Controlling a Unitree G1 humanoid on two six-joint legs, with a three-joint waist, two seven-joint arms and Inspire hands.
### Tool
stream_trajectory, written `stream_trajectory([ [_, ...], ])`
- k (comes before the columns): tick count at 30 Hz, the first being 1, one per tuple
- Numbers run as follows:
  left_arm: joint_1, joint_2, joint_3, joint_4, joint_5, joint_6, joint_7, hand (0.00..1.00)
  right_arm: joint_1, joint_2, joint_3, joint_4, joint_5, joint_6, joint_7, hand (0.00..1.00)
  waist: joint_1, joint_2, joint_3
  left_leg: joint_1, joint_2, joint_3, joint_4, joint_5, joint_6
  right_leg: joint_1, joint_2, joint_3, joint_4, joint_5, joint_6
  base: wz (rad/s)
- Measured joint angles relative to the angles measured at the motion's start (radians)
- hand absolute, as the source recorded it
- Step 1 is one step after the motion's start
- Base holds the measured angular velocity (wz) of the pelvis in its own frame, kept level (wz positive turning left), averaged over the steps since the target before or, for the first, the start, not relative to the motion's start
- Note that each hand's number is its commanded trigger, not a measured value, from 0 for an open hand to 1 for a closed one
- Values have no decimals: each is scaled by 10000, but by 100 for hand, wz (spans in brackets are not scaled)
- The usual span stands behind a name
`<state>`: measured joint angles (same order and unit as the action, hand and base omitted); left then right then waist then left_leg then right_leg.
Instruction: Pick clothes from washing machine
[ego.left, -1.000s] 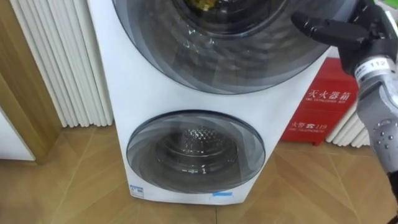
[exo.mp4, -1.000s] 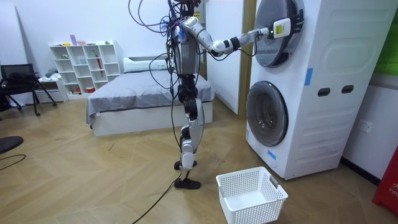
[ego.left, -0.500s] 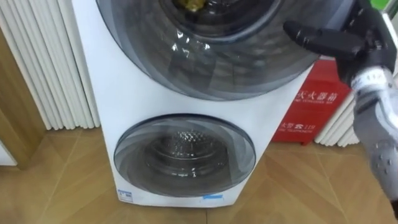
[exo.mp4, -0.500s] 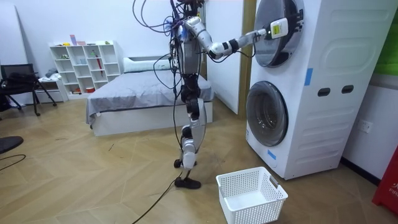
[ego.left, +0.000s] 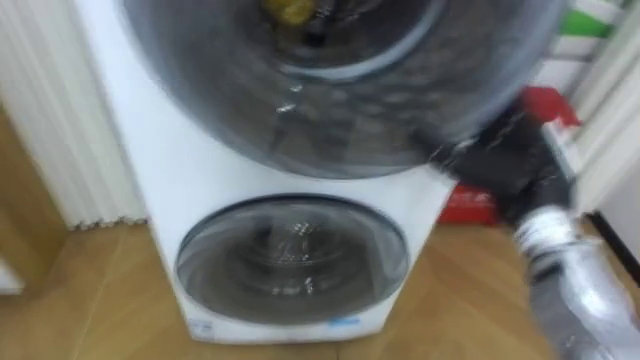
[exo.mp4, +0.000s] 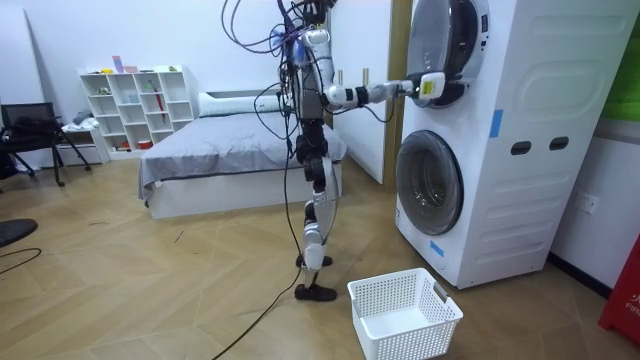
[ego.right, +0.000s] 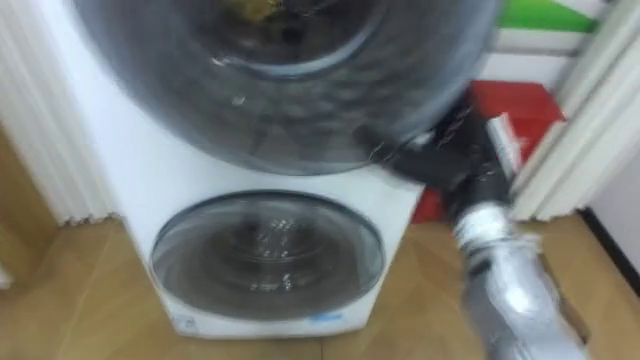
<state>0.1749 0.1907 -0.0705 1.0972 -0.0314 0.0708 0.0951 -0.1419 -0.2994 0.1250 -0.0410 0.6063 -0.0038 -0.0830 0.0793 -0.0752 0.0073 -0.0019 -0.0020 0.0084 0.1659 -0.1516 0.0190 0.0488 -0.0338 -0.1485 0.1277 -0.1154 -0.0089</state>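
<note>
Two round doors sit one above the other on the front of the washing machine. Your right hand is up at the lower right rim of the upper door, touching it or just beside it. The dark fingers are smeared against the glass edge, so you cannot tell whether they are hooked round the rim, laid flat on it or spread.

The clothes are inside, behind that upper door: a yellowish bundle shows through the glass near the top of the eye views. The lower door is closed.

In the room view you stand upright just before the machine with your right arm stretched out to the door. The white basket lies empty on the wooden floor near your feet.

Judged from this, the task is barely begun: nothing is out of the machine and nothing is in the basket. You have yet to swing the upper door wide, reach in, take hold of the cloth and draw it out.
</note>
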Motion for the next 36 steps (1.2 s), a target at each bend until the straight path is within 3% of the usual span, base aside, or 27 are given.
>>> stream_trajectory([
  [3,103,-29,147,-97,-54,-5,-23,0,423,405,73,-30,-114,153,417,0,4,18,5,60,52,114,15,-4,-7,51,89,-29,82,-43,39,6],
  [15,338,-45,120,61,-178,-296,-267,0,1489,407,75,-934,-55,209,1279,0,-291,139,-32,-50,-52,213,304,-156,90,22,21,-3,225,-57,54,-1],
  [21,347,-42,103,194,-172,-437,-276,0,1522,179,46,-1553,-87,685,1296,0,-455,146,-38,-37,-49,256,286,-156,93,1,17,4,234,-57,53,-1],
  [36,291,-29,175,628,-68,-811,-317,0,1406,202,-850,-3039,-216,716,1416,0,-452,105,-53,-65,-31,349,221,-154,92,-124,38,83,264,-59,50,-2],
])
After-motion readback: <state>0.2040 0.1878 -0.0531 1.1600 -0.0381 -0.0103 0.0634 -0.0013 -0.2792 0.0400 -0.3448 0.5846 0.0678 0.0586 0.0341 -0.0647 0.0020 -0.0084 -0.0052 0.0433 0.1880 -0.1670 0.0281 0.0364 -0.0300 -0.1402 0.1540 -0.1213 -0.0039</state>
